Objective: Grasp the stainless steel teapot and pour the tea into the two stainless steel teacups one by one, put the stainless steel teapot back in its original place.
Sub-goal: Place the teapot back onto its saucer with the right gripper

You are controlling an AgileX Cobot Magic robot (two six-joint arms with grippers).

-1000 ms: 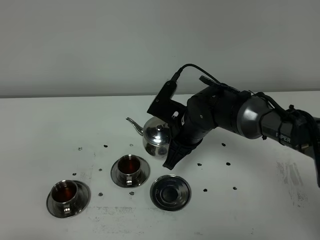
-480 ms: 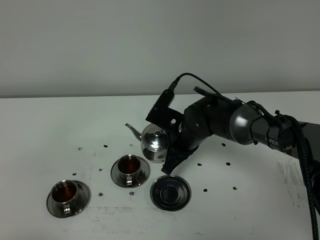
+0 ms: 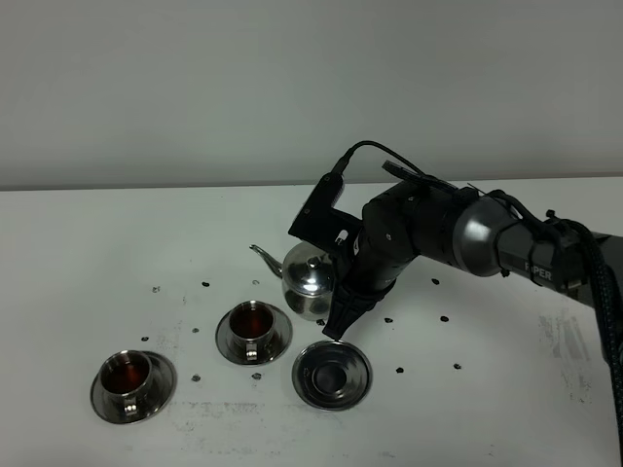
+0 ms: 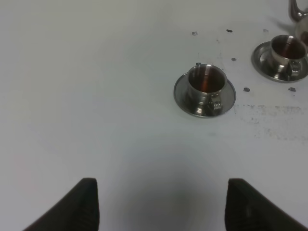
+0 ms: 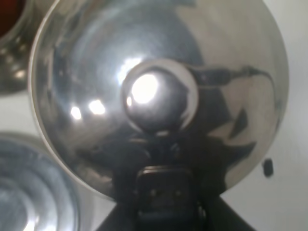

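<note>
The stainless steel teapot (image 3: 308, 280) stands upright behind the cups, its spout pointing left, and my right gripper (image 3: 334, 323) is shut on its handle side. In the right wrist view its domed lid and knob (image 5: 156, 96) fill the frame, with the gripper (image 5: 163, 190) clamped at the pot's rim. I cannot tell whether the pot rests on the table. Two stainless steel teacups (image 3: 253, 323) (image 3: 127, 374) sit on saucers, both holding dark red tea. My left gripper (image 4: 163, 204) hangs open over bare table, short of the nearer cup (image 4: 207, 83); the other cup (image 4: 287, 49) lies beyond.
An empty steel saucer (image 3: 332, 374) lies just in front of the teapot, beside the right gripper's tips, and also shows in the right wrist view (image 5: 29, 192). Small black marks dot the white table (image 3: 506, 409). A grey wall stands behind.
The right gripper and teapot have shifted slightly, ending a little lower and nearer the empty saucer. The cups and saucer have not moved.
</note>
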